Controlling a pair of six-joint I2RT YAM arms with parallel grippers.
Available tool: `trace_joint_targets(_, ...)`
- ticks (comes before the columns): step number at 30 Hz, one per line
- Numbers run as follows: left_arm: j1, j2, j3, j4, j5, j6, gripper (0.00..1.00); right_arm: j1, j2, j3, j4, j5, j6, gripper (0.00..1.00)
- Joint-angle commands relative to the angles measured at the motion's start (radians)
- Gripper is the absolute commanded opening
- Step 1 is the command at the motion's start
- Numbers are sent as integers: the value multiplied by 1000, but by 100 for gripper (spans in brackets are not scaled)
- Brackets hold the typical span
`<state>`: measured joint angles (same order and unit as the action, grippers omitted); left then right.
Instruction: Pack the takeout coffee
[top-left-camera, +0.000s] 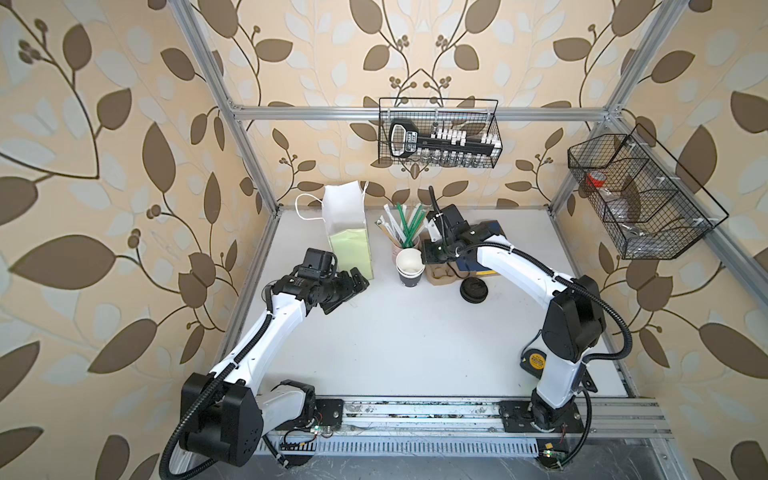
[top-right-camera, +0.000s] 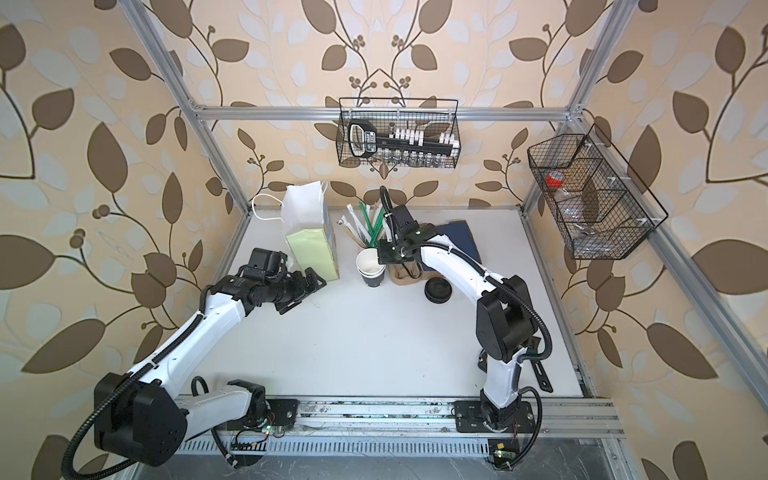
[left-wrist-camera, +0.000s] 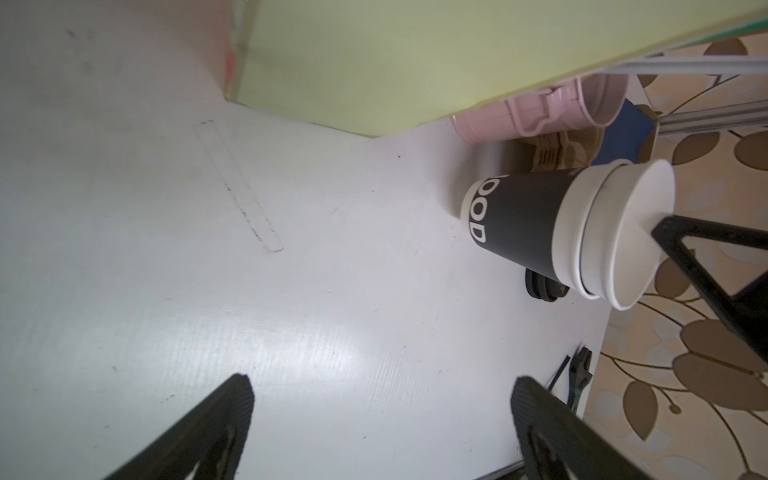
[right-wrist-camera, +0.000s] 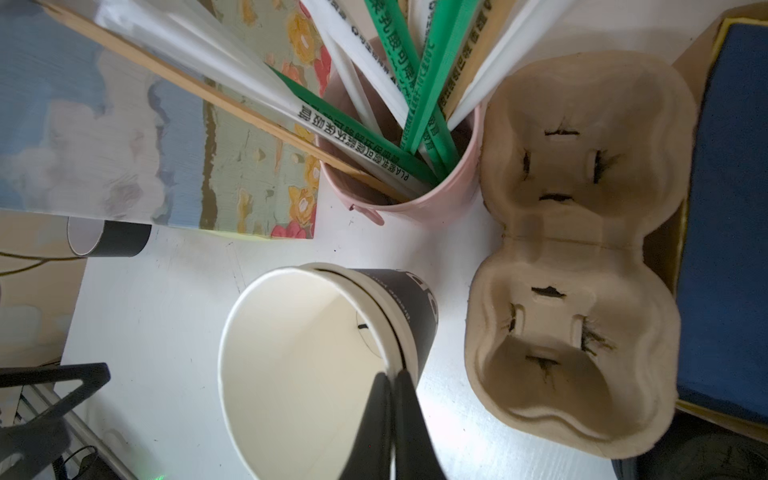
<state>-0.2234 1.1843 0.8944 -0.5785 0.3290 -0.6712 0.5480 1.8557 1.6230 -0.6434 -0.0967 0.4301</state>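
Two paper cups, nested, stand on the white desk (top-left-camera: 395, 353) toward its back in both top views. The upper coffee cup (top-left-camera: 408, 259) sits in the lower coffee cup (top-left-camera: 411, 281), between the upright paper bag (top-left-camera: 347, 237) and the pulp cup carrier (top-left-camera: 440, 275). The pink cup of straws (top-left-camera: 395, 249) is just behind them. A stack of black lids (top-left-camera: 473, 289) lies near the carrier. The right gripper (top-left-camera: 423, 259) is at the upper cup's rim. The left gripper (top-left-camera: 348, 293) is by the foot of the bag, apart from the cups.

Left wrist view:
- The left gripper's fingers (left-wrist-camera: 226, 415) are spread wide over bare desk and hold nothing.
- The lower coffee cup (left-wrist-camera: 519, 224) shows white lettering on its side.
- The upper coffee cup (left-wrist-camera: 640, 232) is met at its rim by a dark finger of the right gripper.
- Part of the lids (left-wrist-camera: 540, 286) shows behind the cups.

Right wrist view:
- The right gripper (right-wrist-camera: 392, 380) has its fingers (right-wrist-camera: 374, 415) pressed together on the wall of the upper coffee cup (right-wrist-camera: 299, 374), one inside and one outside.
- That cup sits tilted in the lower coffee cup (right-wrist-camera: 415, 320).
- The carrier (right-wrist-camera: 582, 249), with two wells, is just beside them.
- The pink cup of straws (right-wrist-camera: 415, 199) stands between bag and carrier.
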Motion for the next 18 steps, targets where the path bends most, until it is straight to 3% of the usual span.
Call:
trace_joint_targets(1, -54, 46, -3, 90, 26, -92, 99, 0, -48, -12, 3, -12, -4, 0)
trace_joint_targets(8, -151, 183, 54, 157, 13, -177, 99, 5, -66, -53, 28, -32, -8, 0)
trace_joint_targets(18, -160, 232, -8, 403, 80, -310, 99, 2, -83, -91, 51, -57, -5, 0)
